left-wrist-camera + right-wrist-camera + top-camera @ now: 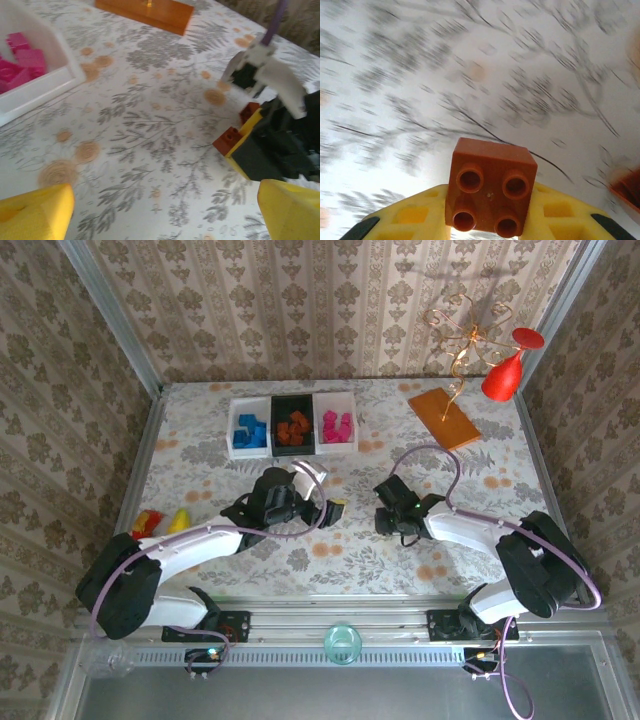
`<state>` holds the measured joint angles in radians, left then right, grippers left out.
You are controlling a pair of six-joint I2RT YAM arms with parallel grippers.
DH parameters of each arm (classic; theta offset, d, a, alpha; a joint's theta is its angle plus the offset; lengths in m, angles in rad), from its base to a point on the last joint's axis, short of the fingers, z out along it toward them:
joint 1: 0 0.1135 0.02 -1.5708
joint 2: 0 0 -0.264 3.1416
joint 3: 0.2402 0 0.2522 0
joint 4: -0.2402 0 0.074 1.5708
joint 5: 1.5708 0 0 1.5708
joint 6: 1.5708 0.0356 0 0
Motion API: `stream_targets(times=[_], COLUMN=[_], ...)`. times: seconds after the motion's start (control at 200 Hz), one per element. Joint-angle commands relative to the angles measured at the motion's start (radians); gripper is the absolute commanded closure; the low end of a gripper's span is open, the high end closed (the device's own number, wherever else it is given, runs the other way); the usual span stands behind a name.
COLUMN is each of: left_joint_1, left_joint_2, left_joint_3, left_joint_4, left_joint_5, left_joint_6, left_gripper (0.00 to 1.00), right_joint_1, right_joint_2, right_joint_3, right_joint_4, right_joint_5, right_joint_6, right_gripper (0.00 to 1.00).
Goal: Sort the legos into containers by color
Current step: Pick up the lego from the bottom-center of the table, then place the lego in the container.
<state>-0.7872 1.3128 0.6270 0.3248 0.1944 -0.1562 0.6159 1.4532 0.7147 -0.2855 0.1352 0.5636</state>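
Note:
My right gripper (487, 220) is shut on an orange-brown lego (490, 185), studs toward the camera, just above the tabletop. In the left wrist view that same lego (229, 141) sticks out of the right gripper's yellow fingers, with a second orange-brown lego (248, 111) close behind it. My left gripper (165, 215) stands open over bare table, its jaws holding nothing. From above, the left gripper (328, 492) and right gripper (386, 522) face each other mid-table. The containers stand in a row at the back: white with blue legos (250, 430), black with orange-brown legos (293, 427), white with pink legos (337, 427).
A flat orange-brown board (444, 418) lies at the back right, beside a red cone on a wire stand (505, 375). Small red and yellow objects (160, 523) sit near the table's left edge. The pink legos' container (55, 80) is farther back on the table than the left gripper.

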Motion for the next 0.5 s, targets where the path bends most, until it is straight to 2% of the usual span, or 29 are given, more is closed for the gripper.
stream_targets(times=[0.0,0.165,0.3,0.495], left_joint_1=[0.041,0.159,0.247,0.286], left_joint_2=[-0.048,-0.129,-0.201,-0.28], left_joint_3=[-0.029,-0.116,-0.173,-0.211], left_joint_4=[-0.031,0.017,0.033,0.026], left_joint_5=[-0.116,-0.145,-0.154,-0.191], left_joint_6=[-0.043,-0.16,-0.217,-0.227], left_gripper=[0.04,0.04,0.04,0.04], right_joint_1=[0.01,0.01,0.01,-0.007], right_joint_2=[0.022,0.136,0.267,0.486], right_joint_3=[0.077,0.249,0.448,0.726], right_joint_4=[0.137,0.207,0.209,0.196], right_joint_5=[-0.076,-0.159,-0.167,-0.201], right_joint_6=[-0.011,-0.012,-0.05,-0.065], right_gripper=[0.67,0.67,0.67,0.66])
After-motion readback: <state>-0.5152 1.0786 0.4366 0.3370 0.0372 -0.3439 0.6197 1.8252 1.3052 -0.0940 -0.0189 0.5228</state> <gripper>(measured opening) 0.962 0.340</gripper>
